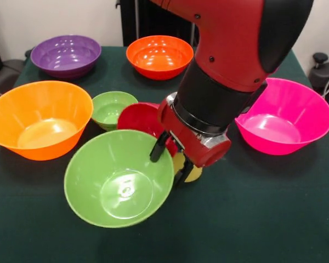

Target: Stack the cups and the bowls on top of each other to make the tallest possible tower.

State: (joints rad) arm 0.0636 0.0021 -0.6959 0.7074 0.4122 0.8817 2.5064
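Front view: table under dark green cloth (274, 219), near edge out of frame, the far one behind the purple and orange bowls and parts of both side edges in view. Arm (230, 49) fills the upper middle, coming down steeply.

Bowls, large to small: large orange-yellow bowl (35, 118) at left; pink bowl (288, 115) at right; medium green bowl (118, 178) front centre, tilted toward the camera; purple bowl (66, 55) far left; orange bowl (159, 55) far centre; small green bowl (111, 108) between the orange-yellow and a red piece (138, 118). That red piece is half hidden by the wrist; cup or small bowl, cannot tell.

Gripper (171, 163): two dark fingers (158, 148) spread astride the green bowl's rim, with something yellow (193, 174), probably the yellow cup, lying low beside it. They are not closed on the yellow piece; whether they are closed on the rim, cannot tell. No tower standing; blue bowl unseen.

Judgement: an early step, seating or taking the green bowl. The next move calls for a straight vertical lift, since the green rim touches the fingers and the red piece sits just behind.

Open room: bare cloth along the front and front right; the left side is crowded.
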